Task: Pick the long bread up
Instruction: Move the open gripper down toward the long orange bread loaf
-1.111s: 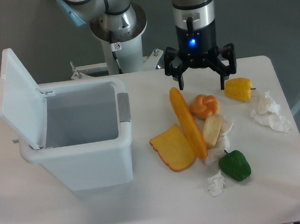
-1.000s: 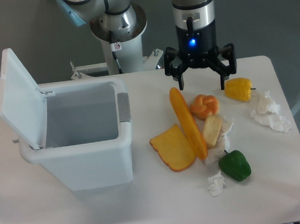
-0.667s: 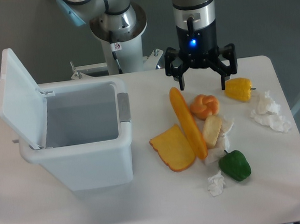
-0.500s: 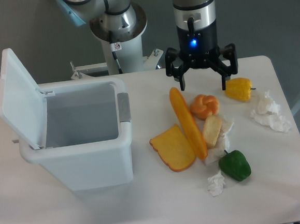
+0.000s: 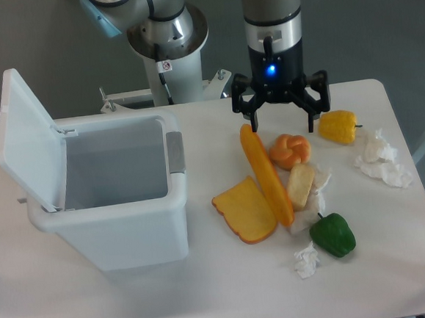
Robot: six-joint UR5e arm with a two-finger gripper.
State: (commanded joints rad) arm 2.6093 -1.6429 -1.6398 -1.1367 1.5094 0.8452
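Note:
The long bread point(image 5: 266, 172) is a slim orange baguette lying on the table, running from upper left to lower right, its lower end resting against a flat yellow-orange bread slice point(image 5: 245, 212). My gripper point(image 5: 282, 122) hangs just behind the baguette's far end, open, with its dark fingers spread wide and nothing between them.
An open white bin point(image 5: 106, 191) with a raised lid stands to the left. Beside the baguette lie an orange knotted roll point(image 5: 290, 150), a pale bread roll point(image 5: 301, 184), a green pepper point(image 5: 332, 235), a yellow pepper point(image 5: 338, 126) and crumpled white paper point(image 5: 382, 159).
The gripper has shifted slightly left and toward the baguette's far end. The food items have not moved.

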